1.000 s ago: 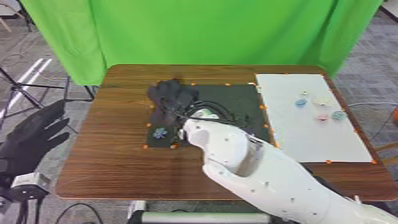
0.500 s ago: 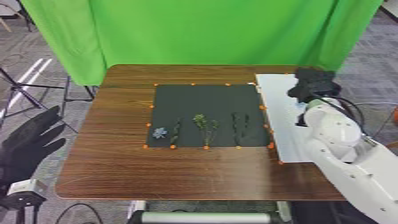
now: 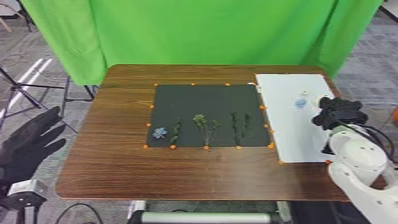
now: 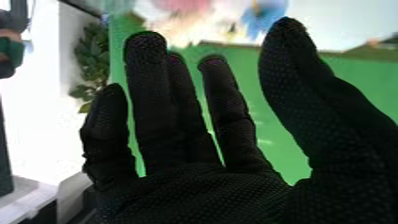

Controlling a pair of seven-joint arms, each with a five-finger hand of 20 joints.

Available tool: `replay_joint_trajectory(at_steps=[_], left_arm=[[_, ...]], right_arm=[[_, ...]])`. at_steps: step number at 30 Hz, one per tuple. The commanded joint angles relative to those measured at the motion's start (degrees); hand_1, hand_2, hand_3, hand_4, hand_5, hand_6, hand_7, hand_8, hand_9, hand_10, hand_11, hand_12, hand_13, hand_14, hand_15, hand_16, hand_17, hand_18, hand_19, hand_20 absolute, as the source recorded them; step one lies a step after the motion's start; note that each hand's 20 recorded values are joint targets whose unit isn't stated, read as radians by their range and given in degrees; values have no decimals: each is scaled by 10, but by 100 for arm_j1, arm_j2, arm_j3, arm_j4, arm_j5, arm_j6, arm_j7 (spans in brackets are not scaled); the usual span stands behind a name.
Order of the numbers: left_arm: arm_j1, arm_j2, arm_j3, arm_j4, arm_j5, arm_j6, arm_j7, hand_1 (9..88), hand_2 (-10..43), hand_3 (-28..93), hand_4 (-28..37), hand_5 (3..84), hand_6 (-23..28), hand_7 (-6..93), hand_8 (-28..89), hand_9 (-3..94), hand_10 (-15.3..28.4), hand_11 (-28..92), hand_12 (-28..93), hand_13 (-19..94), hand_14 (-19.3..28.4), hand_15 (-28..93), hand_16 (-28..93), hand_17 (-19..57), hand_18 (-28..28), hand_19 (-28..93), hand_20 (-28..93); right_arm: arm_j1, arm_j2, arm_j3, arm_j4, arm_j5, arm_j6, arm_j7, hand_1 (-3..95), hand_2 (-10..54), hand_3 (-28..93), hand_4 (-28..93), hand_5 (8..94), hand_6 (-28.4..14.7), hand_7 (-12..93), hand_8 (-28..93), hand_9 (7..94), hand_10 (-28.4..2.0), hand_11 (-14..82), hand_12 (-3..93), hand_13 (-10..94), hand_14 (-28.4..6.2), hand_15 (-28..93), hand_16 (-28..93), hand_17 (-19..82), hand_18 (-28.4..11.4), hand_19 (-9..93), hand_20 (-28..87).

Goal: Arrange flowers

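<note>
In the head view, my right hand [image 3: 340, 111] is over the right part of the white sheet [image 3: 289, 117], hiding what lies beneath it. A blue flower [image 3: 300, 103] and a small pale flower [image 3: 305, 93] lie just beyond it. On the black mat [image 3: 209, 97] are a light blue flower [image 3: 159, 132] and several green stems [image 3: 200, 121]. The right wrist view has my right hand [image 4: 191, 192] open, its fingers straight, with blurred blue [image 4: 264, 15] and pink flowers [image 4: 185, 5] past the fingertips. My left hand [image 3: 34, 142] is open off the table's left side.
Orange markers [image 3: 206, 147] line the mat's edges. The brown table [image 3: 178, 175] has a green curtain [image 3: 222, 35] behind it. A tripod [image 3: 13, 90] stands on the floor at the left.
My right hand has swung from the black mat across to the white sheet, then come nearer along its right side. The mat's stems are uncovered. My left hand has barely moved.
</note>
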Motion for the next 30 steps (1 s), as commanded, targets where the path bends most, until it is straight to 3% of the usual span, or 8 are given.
replay_joint_trajectory(at_steps=[1,9,16,18,19,21,23,30], left_arm=[[18,32,13,2,22,-15,-28,249,-67,673,-270,203,4,165,-85,152,77,55,242,110,104,74,117,-133,175,316,100],[20,31,25,11,25,-20,-35,249,-68,674,-268,203,4,165,-85,152,77,55,242,110,104,75,116,-134,175,316,101],[18,15,38,13,21,-9,-27,250,-68,675,-269,203,4,165,-86,152,77,56,241,110,104,75,116,-134,175,316,100],[29,4,34,6,19,-1,-42,250,-68,675,-269,203,4,165,-86,152,77,55,241,110,104,74,116,-134,175,316,100],[34,0,36,5,19,1,-34,250,-67,675,-270,203,4,165,-86,152,77,54,241,110,104,74,116,-134,175,317,100],[31,-1,36,8,20,-7,-48,250,-67,675,-270,203,4,165,-85,152,77,55,241,110,104,74,116,-134,176,317,100],[34,-9,27,-2,18,0,-46,250,-67,675,-270,203,5,165,-86,152,77,55,241,110,104,75,116,-134,176,318,101],[73,-22,-20,-54,31,10,-16,250,-66,675,-269,203,4,166,-86,152,77,56,241,110,104,74,116,-134,175,317,100]], right_arm=[[218,156,-463,547,-451,570,167,320,-95,883,-282,337,-34,374,-152,390,-149,329,278,503,-71,599,214,181,-198,765,536],[504,172,-819,852,-572,850,147,319,-95,883,-283,332,-35,387,-158,354,-154,402,313,498,-81,715,255,191,-198,792,552],[683,135,-1024,1136,-413,913,-109,372,-95,869,-282,452,-15,427,-180,503,-124,470,287,622,-45,686,317,245,-197,805,550],[702,107,-1045,1202,-433,963,-205,399,-95,845,-283,486,-6,440,-157,558,-103,411,346,648,-30,647,361,254,-194,803,548],[756,103,-1123,1241,-459,1026,-151,435,-95,814,-282,512,0,470,-55,619,-83,339,415,674,-17,617,388,262,-191,801,546],[734,98,-1119,1277,-455,1230,-253,496,-95,796,-281,577,17,521,4,719,-64,270,493,732,7,562,429,282,-186,798,542],[669,93,-1063,1227,-507,1342,-314,527,-95,800,-282,638,24,529,23,784,-56,248,520,776,13,544,438,304,-187,802,542],[867,9,-1089,530,-390,1898,-659,518,-95,851,-275,717,15,500,-8,843,-57,229,533,815,20,556,451,331,-196,808,556]])
